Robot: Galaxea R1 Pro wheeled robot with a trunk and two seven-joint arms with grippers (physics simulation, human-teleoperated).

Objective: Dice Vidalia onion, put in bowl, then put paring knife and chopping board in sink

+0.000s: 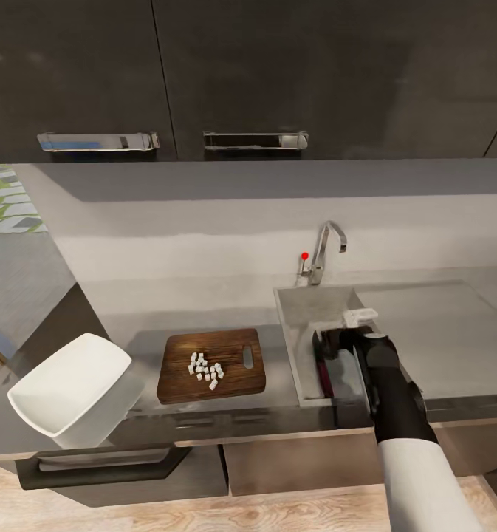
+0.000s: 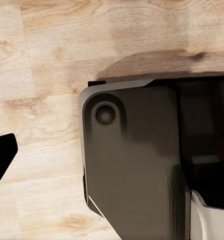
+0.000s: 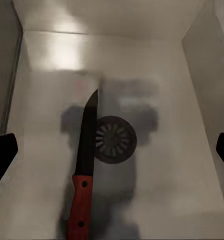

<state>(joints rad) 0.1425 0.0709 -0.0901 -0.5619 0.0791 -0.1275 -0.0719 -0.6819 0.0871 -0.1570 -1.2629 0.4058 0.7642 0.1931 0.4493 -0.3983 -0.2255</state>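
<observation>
Right wrist view showed the paring knife (image 3: 84, 170) flat in the sink (image 3: 157, 65), blade over the drain (image 3: 114, 140), between the right gripper's (image 3: 112, 150) spread jaws; the chopping board (image 1: 212, 365) lay nearer the left arm

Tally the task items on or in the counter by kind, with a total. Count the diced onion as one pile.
Board: 1
Onion pile: 1
Bowl: 1
Knife: 1
Sink: 1
Total: 5
</observation>
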